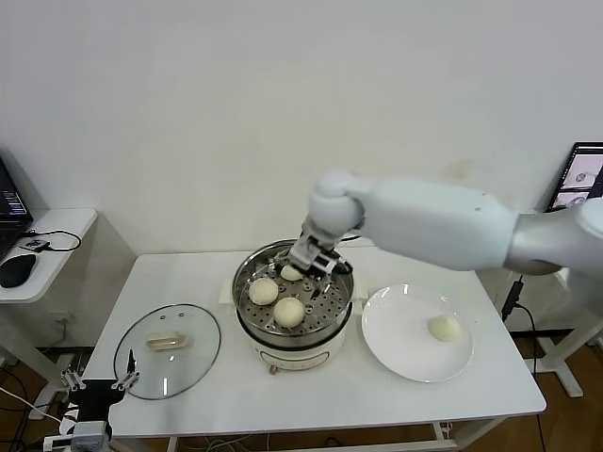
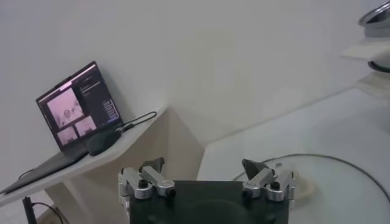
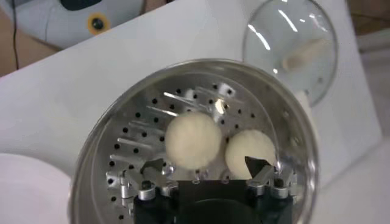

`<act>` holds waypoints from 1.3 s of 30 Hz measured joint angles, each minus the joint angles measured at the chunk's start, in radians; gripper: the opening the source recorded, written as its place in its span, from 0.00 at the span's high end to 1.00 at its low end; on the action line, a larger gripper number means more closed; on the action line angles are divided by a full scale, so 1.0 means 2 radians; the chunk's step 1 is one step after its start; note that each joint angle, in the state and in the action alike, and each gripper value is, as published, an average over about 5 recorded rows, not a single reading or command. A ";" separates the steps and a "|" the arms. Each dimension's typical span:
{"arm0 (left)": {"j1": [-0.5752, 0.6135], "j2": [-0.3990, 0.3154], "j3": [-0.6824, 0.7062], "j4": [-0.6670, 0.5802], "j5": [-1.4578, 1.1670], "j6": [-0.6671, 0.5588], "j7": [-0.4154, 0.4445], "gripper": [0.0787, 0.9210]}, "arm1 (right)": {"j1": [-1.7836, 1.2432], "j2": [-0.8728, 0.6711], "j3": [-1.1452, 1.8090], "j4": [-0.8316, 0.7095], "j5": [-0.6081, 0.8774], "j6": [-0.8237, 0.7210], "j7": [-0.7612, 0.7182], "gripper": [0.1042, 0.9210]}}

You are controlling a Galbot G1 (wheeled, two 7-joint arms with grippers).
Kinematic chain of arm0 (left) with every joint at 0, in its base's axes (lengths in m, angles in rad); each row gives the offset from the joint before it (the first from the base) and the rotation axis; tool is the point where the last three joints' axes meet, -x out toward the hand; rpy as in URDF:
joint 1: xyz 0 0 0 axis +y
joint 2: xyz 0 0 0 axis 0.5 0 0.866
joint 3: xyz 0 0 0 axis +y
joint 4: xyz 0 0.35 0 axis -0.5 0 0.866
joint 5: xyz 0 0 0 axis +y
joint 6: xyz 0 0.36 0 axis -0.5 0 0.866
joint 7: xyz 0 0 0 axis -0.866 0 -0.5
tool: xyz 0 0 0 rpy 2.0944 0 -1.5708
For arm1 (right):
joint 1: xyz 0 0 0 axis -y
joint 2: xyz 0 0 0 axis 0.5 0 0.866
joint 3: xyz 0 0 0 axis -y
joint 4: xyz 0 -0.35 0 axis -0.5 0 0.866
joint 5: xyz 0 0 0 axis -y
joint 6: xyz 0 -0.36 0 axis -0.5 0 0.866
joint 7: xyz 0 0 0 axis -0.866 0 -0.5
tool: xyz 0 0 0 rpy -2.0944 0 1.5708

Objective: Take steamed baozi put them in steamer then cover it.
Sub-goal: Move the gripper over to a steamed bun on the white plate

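The steamer (image 1: 247,325) stands at the table's middle, uncovered, with three baozi on its perforated tray (image 3: 140,134): one at the left (image 1: 263,291), one at the front (image 1: 288,311), and one at the back (image 1: 291,273). My right gripper (image 1: 316,260) hangs over the tray's back, right beside the back baozi, open and holding nothing. In the right wrist view my right gripper (image 3: 205,167) has two baozi (image 3: 194,140) (image 3: 250,153) just beyond its fingertips. A fourth baozi (image 1: 445,328) lies on the white plate (image 1: 396,330). My left gripper (image 1: 94,384) is open, low by the table's left front edge.
The glass lid (image 1: 168,350) with its cream handle lies flat on the table left of the steamer; it also shows in the right wrist view (image 3: 292,42) and the left wrist view (image 2: 341,176). A side desk with a laptop (image 2: 76,106) stands to the left.
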 measured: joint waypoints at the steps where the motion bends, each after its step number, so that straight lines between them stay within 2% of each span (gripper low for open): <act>1: 0.000 0.001 0.001 0.000 0.000 0.000 0.000 0.12 | 0.001 -0.011 0.003 0.004 0.002 -0.011 -0.001 0.12; 10: -0.006 0.008 0.010 -0.001 0.001 0.001 0.002 0.12 | -0.009 -0.130 0.030 0.039 -0.002 -0.081 -0.006 0.12; 21: -0.008 0.012 0.021 0.001 0.006 0.002 0.003 0.12 | -0.118 -0.256 0.108 0.046 -0.055 -0.099 -0.004 0.12; 30: -0.007 0.011 0.022 0.005 0.010 0.004 0.007 0.12 | -0.257 -0.286 0.214 0.013 -0.113 -0.091 0.003 0.12; 39: -0.008 0.010 0.018 0.013 0.011 0.004 0.007 0.12 | -0.343 -0.267 0.275 -0.038 -0.158 -0.084 0.016 0.12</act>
